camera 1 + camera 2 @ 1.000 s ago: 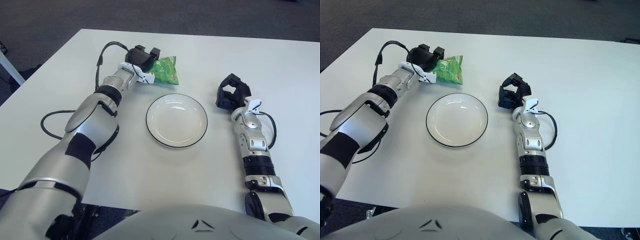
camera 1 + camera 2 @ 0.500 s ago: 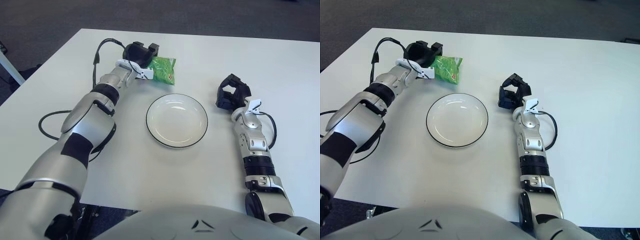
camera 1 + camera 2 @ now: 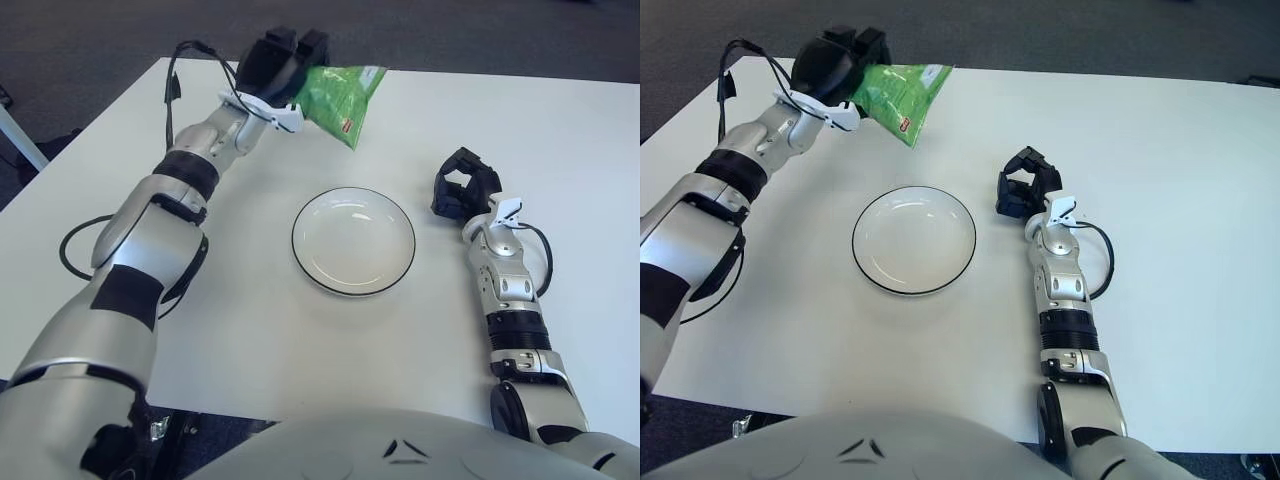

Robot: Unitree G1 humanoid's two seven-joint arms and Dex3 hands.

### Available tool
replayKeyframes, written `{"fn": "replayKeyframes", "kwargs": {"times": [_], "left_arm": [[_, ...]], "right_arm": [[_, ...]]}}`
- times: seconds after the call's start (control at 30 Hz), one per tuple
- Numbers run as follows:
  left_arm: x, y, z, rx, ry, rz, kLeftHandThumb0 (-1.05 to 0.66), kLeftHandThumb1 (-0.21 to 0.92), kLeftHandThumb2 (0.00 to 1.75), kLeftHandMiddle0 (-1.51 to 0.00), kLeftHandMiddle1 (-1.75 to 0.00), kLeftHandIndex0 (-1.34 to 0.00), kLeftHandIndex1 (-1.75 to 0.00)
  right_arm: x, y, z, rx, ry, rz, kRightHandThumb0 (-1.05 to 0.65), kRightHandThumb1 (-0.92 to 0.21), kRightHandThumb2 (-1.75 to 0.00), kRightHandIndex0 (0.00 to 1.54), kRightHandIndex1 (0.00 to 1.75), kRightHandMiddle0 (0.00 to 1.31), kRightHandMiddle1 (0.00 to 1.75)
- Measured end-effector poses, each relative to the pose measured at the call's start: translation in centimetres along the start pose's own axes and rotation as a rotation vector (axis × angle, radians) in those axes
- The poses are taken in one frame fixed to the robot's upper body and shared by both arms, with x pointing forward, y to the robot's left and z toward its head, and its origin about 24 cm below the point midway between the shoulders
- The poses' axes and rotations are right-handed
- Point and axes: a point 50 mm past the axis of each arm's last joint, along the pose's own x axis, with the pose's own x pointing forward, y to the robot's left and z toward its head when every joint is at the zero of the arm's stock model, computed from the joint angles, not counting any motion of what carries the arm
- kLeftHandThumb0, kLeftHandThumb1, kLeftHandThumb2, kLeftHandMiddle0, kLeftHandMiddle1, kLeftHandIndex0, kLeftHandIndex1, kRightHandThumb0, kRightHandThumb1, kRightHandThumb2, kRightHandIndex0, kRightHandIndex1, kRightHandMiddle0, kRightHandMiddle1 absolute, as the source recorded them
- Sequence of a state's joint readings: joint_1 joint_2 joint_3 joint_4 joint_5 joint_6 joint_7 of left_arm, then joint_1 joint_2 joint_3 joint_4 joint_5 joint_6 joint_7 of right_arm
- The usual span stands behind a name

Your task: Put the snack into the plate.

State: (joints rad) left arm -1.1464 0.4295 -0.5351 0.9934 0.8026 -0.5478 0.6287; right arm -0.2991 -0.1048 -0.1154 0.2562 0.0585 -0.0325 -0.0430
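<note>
My left hand (image 3: pixel 280 62) is shut on a green snack bag (image 3: pixel 340 98) and holds it in the air above the table, beyond the far left side of the plate. The bag hangs tilted, its lower corner pointing down toward the plate. The white plate with a dark rim (image 3: pixel 353 240) lies empty at the middle of the white table. My right hand (image 3: pixel 462 190) rests on the table to the right of the plate, its fingers curled and holding nothing.
The white table (image 3: pixel 560 140) stretches wide to the right and behind the plate. A black cable (image 3: pixel 75 245) loops off my left arm by the table's left edge. Dark floor lies beyond the far edge.
My left hand has lifted the snack bag off the table and raised it up and slightly right. The right hand has not moved.
</note>
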Motion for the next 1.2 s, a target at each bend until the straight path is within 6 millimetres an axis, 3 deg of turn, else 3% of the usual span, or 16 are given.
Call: {"fn": "replayKeyframes", "kwargs": {"times": [0.2, 0.53, 0.8, 1.2], "left_arm": [[0.5, 1.8, 1.2, -0.008, -0.082, 0.105, 0.00, 0.04, 1.63, -0.83, -1.70, -0.59, -1.75], [-0.2, 2.6, 2.4, -0.002, -0.144, 0.146, 0.00, 0.03, 1.64, -0.83, -1.72, -0.59, -1.75], [-1.7, 2.7, 3.9, -0.054, -0.214, 0.127, 0.00, 0.03, 1.63, -0.83, -1.71, -0.59, -1.75], [-4.6, 2.5, 5.9, -0.263, -0.323, -0.010, 0.00, 0.03, 1.64, -0.84, -1.70, -0.60, -1.75]], "right_arm": [[0.1, -0.1, -0.1, -0.008, -0.001, 0.000, -0.50, -0.28, -1.37, 1.29, 1.75, 0.65, 1.75], [0.3, -0.1, -0.2, -0.015, 0.003, 0.005, -0.50, -0.28, -1.36, 1.29, 1.75, 0.65, 1.75], [0.4, -0.1, -0.2, -0.019, 0.003, 0.007, -0.50, -0.28, -1.36, 1.29, 1.75, 0.65, 1.75], [0.5, -0.3, -0.2, -0.028, 0.003, 0.006, -0.50, -0.28, -1.36, 1.29, 1.75, 0.65, 1.75]]}}
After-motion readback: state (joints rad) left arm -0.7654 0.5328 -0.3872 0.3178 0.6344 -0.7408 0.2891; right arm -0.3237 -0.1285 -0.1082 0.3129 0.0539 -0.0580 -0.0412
